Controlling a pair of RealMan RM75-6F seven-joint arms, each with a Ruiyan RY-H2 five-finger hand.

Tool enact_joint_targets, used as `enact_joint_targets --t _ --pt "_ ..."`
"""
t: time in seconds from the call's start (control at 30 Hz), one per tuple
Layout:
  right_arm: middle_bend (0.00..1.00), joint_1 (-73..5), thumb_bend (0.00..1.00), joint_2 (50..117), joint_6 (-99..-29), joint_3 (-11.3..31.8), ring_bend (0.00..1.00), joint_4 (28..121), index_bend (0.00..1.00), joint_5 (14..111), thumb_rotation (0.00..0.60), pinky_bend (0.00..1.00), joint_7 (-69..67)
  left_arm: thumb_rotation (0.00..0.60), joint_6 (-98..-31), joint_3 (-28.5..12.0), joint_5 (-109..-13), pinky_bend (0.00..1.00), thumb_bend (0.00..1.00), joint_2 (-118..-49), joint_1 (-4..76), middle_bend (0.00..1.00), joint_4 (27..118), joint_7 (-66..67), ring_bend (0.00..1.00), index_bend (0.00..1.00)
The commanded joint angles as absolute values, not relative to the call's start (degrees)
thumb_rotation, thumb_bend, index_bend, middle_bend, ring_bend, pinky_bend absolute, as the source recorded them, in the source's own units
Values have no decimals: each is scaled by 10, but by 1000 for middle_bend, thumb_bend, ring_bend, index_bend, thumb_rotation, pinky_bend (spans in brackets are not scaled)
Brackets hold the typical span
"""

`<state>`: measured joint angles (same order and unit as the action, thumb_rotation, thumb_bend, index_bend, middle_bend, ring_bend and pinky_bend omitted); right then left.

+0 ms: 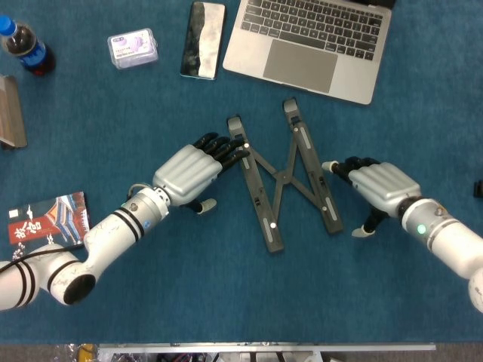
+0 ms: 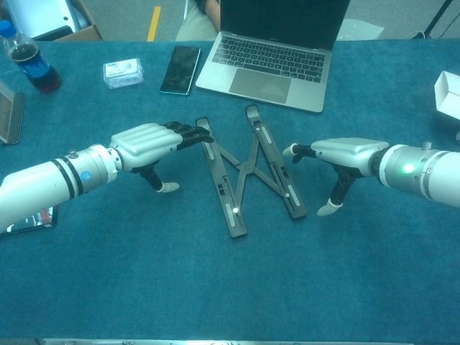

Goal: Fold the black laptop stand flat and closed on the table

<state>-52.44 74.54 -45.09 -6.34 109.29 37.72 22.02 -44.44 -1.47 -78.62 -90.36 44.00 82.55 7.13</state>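
Black laptop stand spread between both hands' fingers.

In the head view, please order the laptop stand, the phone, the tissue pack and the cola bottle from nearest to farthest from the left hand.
From the left hand:
1. laptop stand, just right of its fingertips
2. phone, beyond it, slightly right
3. tissue pack, beyond it, to the left
4. cola bottle, far left corner

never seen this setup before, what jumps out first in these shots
The black laptop stand lies spread in an X at the table's centre. The left hand reaches its left rail with its fingertips, while the right hand sits just off the right rail. Behind them a silver laptop lies open.
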Motion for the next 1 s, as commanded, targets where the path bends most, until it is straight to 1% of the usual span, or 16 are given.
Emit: enact_joint_targets --t 0.03,0.7,1.0 --pt "133 -523 0 747 -452 -65 0 1091 0 380 600 92 219 600 -446 -17 -784 0 280 -913 441 0 817 67 0 0" --pt "119 -505 0 769 -461 -59 0 1077 0 411 600 91 206 600 -465 -20 -800 0 280 -972 438 0 761 13 0 0" --pt "119 -504 0 780 -456 -57 0 1071 0 414 600 91 206 600 -473 -16 -811 0 280 -969 437 0 758 2 0 0"
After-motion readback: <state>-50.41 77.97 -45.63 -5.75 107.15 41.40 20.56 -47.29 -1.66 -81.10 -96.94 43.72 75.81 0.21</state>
